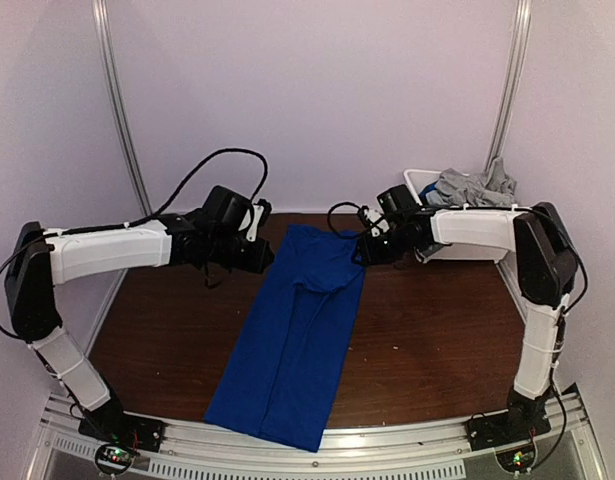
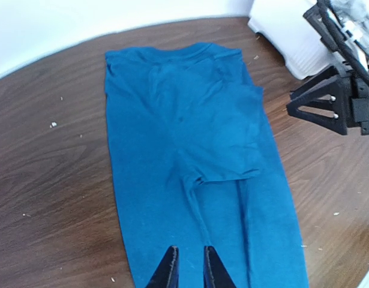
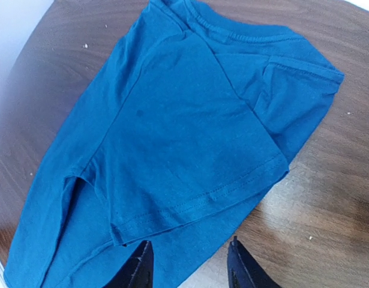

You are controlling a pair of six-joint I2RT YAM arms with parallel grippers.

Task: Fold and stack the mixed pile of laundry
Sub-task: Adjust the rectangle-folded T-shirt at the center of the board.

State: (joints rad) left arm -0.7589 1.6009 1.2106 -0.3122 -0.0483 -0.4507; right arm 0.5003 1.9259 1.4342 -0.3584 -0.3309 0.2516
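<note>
A royal-blue shirt [image 1: 292, 330] [image 2: 190, 150] [image 3: 184, 132] lies flat, folded lengthwise into a long narrow strip with one sleeve turned in over its front. Its collar end sits near the left of the white bin [image 1: 419, 180], and its hem end lies well away from it. Light-grey garments [image 1: 472, 187] sit crumpled inside the bin, heaped above its rim.

Dark wood table [image 1: 427, 340]; white plastic bin [image 1: 419, 180] far-R corner.
</note>
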